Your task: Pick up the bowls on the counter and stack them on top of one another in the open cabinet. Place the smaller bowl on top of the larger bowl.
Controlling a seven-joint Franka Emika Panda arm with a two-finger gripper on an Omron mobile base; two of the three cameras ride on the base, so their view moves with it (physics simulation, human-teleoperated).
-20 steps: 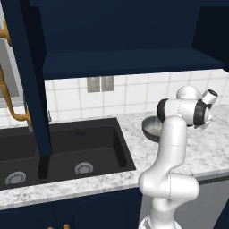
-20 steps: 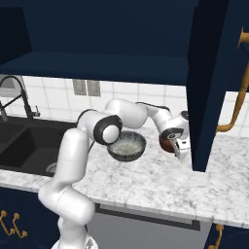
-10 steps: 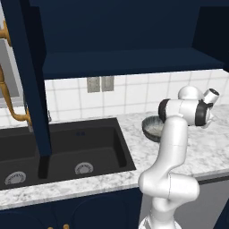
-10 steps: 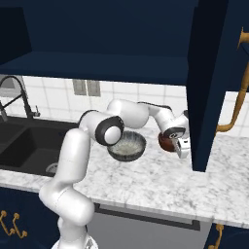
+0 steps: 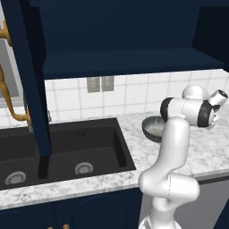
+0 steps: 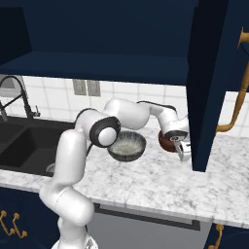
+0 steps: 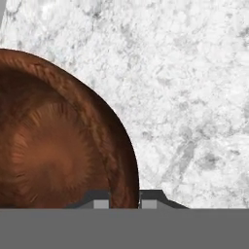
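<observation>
My claw (image 7: 124,198) clamps the rim of the smaller bowl (image 7: 53,141) on the speckled marble surface (image 7: 194,97), one tip inside the wall and one outside, the jaws drawn narrow around the glossy reddish-brown edge. In the hand view the bowl fills the 9 o'clock half of the picture, its ribbed inside showing, while bare surface spreads from 12 through 4 o'clock.

From the right base view, my arm reaches across the surface (image 6: 160,187) and the claw (image 6: 181,149) points down at the 3 o'clock side of the smaller bowl (image 6: 167,141), which sits on the marble. The larger bowl (image 6: 127,146), dark grey outside and pale speckled inside, rests just beside it at its 9 o'clock, the two apart by a narrow gap. A tall navy door panel (image 6: 210,82) hangs close at the claw's 3 o'clock. Above both bowls runs the shelf of the cabinet (image 6: 97,65), dark and bare where it shows.

In the left base view the larger bowl (image 5: 154,127) peeks out at 9 o'clock of my forearm, on the surface (image 5: 134,152) just at 3 o'clock of the black sink (image 5: 67,152). The cabinet (image 5: 129,62) shelf spans the picture at 12 o'clock, over white wall tiles (image 5: 134,94).
</observation>
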